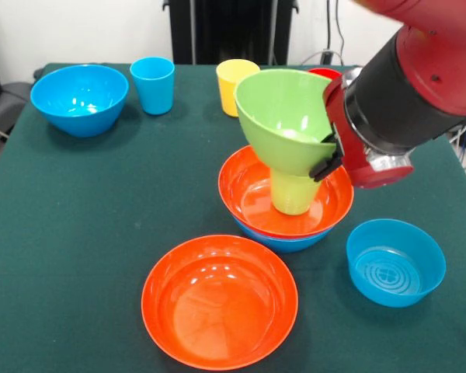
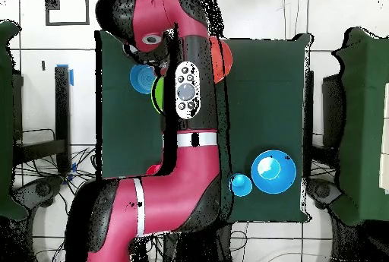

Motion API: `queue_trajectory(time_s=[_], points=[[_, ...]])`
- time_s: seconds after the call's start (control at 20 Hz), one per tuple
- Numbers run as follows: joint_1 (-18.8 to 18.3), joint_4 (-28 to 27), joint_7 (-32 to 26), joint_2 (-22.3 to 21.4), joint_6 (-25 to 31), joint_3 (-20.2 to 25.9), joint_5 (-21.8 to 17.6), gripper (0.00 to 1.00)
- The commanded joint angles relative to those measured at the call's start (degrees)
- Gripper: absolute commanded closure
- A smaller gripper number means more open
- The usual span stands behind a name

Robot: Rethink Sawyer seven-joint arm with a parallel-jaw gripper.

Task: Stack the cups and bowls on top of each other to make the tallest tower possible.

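Note:
The tower stands right of centre in the front view: a blue bowl at the bottom, an orange bowl in it, and a lime green cup standing in the orange bowl. The lime green bowl is held tilted over the green cup, its opening turned toward the right. My gripper is shut on the green bowl's right rim. In the overhead view the arm hides the gripper and most of the tower; only an edge of the green bowl shows.
A second orange bowl lies at the front. A smaller blue bowl is at the right. A deep blue bowl, a blue cup and a yellow cup stand at the back. A red cup peeks out behind the green bowl.

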Motion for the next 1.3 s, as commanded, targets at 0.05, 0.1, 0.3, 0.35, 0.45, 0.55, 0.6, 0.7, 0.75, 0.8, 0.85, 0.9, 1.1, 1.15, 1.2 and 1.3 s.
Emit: queue_trajectory(time_s=[0.05,0.1,0.3,0.35,0.45,0.55,0.6,0.7,0.75,0.8,0.85,0.9,1.1,1.15,1.2,1.3], points=[[0.8,8.0,10.7,2.2,-5.1,-1.1,2.1,1.00],[0.9,8.1,10.6,2.3,-5.1,-1.4,2.6,1.00],[0.9,7.4,9.4,2.7,-4.7,-2.2,3.8,1.00],[0.8,7.4,9.3,2.9,-4.9,-2.6,4.1,1.00],[0.9,7.3,8.9,3.0,-4.8,-3.2,4.7,1.00],[0.9,7.1,8.8,3.3,-4.7,-3.7,5.3,1.00],[1.0,6.8,8.8,3.5,-4.6,-3.8,5.5,1.00],[1.1,6.6,8.8,3.6,-4.5,-4.4,6.1,1.00],[1.1,6.7,8.8,3.7,-4.5,-4.7,6.4,1.00],[1.3,6.4,8.9,3.7,-4.2,-5.1,6.4,1.00],[1.3,6.5,8.8,3.6,-4.2,-5.4,6.6,1.00],[1.4,6.2,8.7,3.8,-4.1,-5.6,6.7,1.00],[1.7,6.6,8.9,3.9,-4.8,-6.7,7.7,1.00],[1.7,6.6,8.9,3.9,-4.8,-6.9,8.0,1.00],[1.9,6.3,8.7,4.0,-4.7,-7.2,8.1,1.00],[2.2,5.3,8.3,4.4,-4.1,-8.0,7.8,1.00]])
